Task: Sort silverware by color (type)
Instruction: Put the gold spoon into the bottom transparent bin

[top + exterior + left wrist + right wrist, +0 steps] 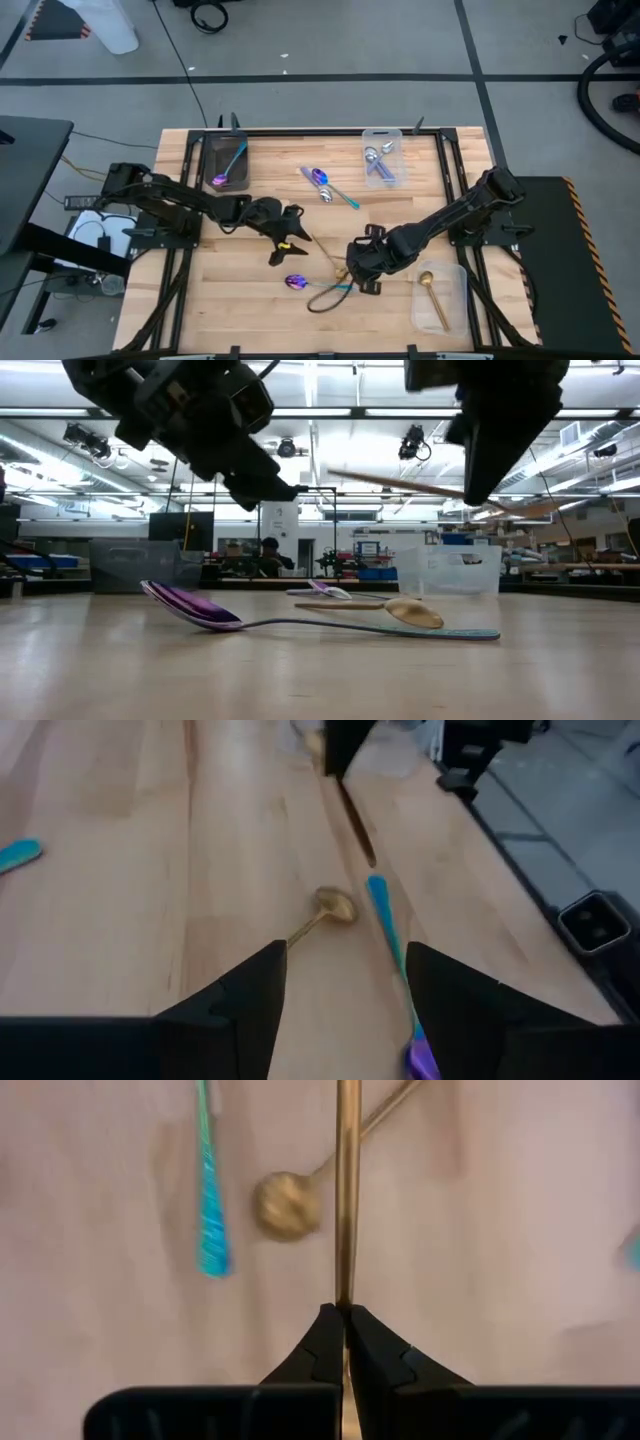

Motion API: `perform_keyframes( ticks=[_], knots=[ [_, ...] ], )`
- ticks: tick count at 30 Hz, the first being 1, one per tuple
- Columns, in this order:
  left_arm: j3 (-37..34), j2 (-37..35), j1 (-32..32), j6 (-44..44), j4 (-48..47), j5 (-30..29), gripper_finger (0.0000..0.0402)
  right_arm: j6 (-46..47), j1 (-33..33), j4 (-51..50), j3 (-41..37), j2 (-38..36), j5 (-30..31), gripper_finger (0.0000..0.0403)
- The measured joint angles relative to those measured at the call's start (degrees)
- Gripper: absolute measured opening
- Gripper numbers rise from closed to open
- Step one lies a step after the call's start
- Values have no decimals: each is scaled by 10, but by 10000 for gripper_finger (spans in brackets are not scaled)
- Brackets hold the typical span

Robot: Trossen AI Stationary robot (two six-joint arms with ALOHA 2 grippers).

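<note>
My right gripper (352, 272) hangs over the table's near middle, shut on a gold spoon (347, 1200) that shows lifted in the low view (420, 487). Below it a second gold spoon (333, 906) lies flat on the wood. Beside that one lies a purple-bowled spoon (298, 283) with a teal handle (388, 932), its bowl resting on the table (195, 608). My left gripper (345, 1010) is open just left of these, holding nothing and pointing at them on a slant. My right gripper pinches the gold spoon's slim handle (347, 1295) between its two fingers (322, 1342). The fingers come from above, pointing steeply down. The spoon (370, 480) is lifted clear of the table and lies nearly level, sticking out to both sides of the fingers.
A dark tray (210, 150) at the far left holds a purple-and-teal spoon. A clear bin (398, 135) at the far right holds silver-bowled spoons. Another clear bin (455, 310) at the near right holds a gold spoon. Two more spoons (325, 185) lie at the far middle.
</note>
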Motion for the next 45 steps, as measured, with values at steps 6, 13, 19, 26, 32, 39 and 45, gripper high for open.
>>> perform_keyframes(
  ticks=[6, 13, 19, 26, 32, 39, 45],
  knots=[
    [1, 26, 0, -81, 88, 19, 224, -189, 8, -31, 13, 0, 85, 10],
    [0, 26, -4, -155, 123, -16, 224, -343, 7, -74, 13, 0, 215, 10],
    [0, 26, -8, -165, 133, -98, 224, -465, -2, -70, 13, 0, 326, 11],
    [0, 26, -6, -200, 144, -117, 224, -622, -14, -44, 13, 0, 428, 11],
    [0, 26, -6, -204, 150, -144, 224, -775, -23, 29, 12, 0, 486, 11],
    [1, 26, -6, -212, 160, -148, 214, -903, -38, 105, 12, 0, 540, 11],
    [1, 26, -5, -212, 164, -160, 167, -1040, -45, 173, 12, 0, 554, 11]
  ],
)
